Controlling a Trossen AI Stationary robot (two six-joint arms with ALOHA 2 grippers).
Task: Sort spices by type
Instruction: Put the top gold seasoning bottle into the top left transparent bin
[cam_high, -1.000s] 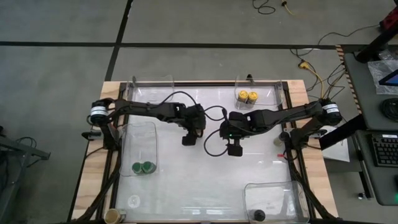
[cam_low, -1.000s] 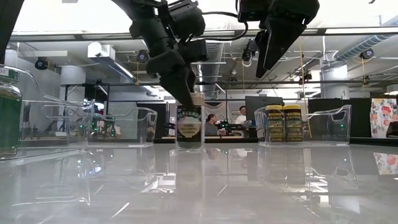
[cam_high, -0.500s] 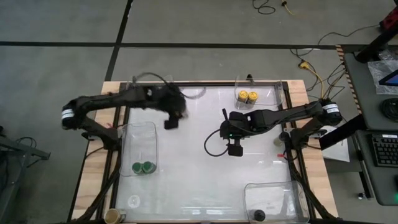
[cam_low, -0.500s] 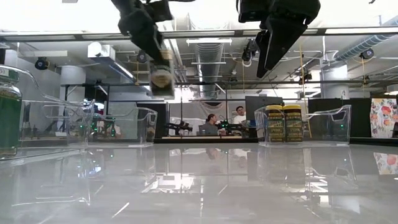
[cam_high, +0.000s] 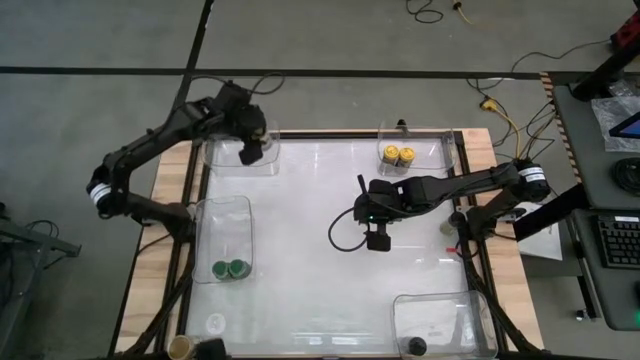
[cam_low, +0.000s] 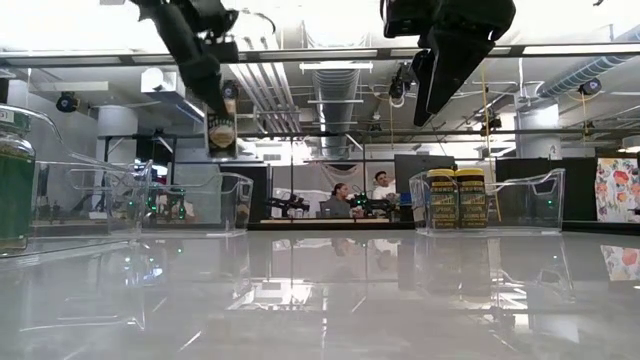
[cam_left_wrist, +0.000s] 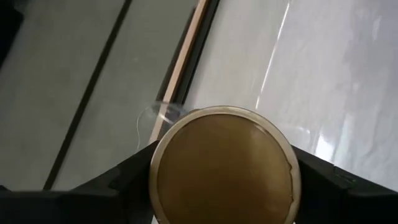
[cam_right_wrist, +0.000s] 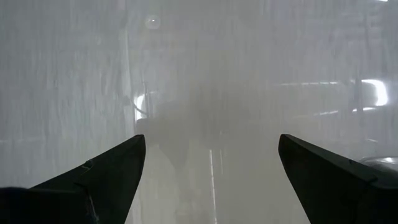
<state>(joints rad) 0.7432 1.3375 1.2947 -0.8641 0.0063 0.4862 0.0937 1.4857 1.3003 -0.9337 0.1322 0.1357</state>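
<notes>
Glare on the clear bins is making their walls hard to trace, and the tan-lidded jar is almost hidden from above, gripped in the left gripper's jaws over the far-left bin. Right gripper is hanging above mid-tabletop, jaws wide and holding nothing. Two yellow-lidded jars are sitting in the far bin, two green-lidded jars in the left bin, and one black-lidded jar in the near-right bin.

No readable text on any jar label
</notes>
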